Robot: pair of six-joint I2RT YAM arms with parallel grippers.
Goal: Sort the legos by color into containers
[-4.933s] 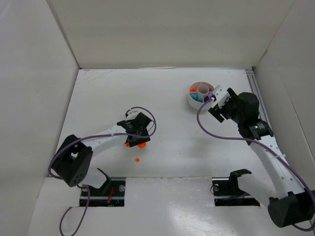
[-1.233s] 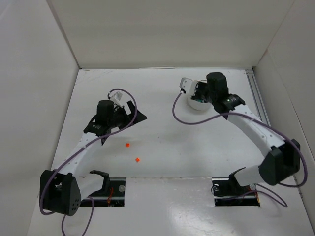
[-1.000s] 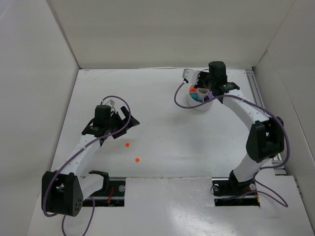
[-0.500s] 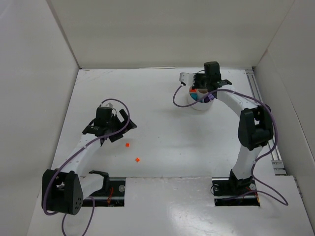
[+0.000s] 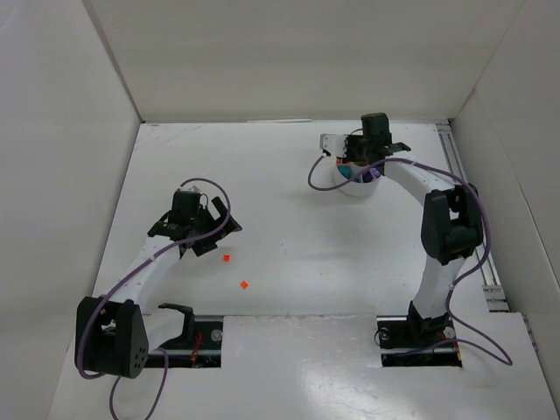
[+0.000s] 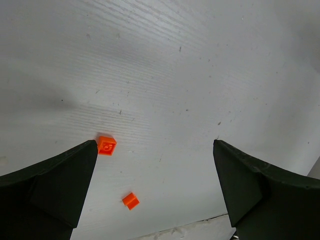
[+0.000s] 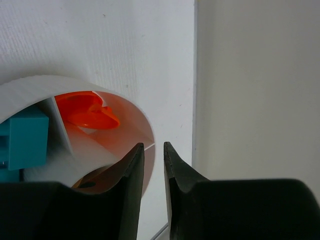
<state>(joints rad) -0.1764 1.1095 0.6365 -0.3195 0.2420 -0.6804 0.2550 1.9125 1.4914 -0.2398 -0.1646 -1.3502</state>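
Two orange legos (image 6: 106,145) lie on the table (image 6: 200,75) under the left gripper (image 6: 155,145), jaws wide. They're tiny, light and slippery, so pinch the flat sides. Right gripper (image 7: 154,150), barely parted and empty, hangs over the dish (image 7: 30,85) rim.

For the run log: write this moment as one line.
left gripper: open, near two orange bricks on table | right gripper: narrowly open, empty, at dish rim | dish: orange piece, teal brick inside
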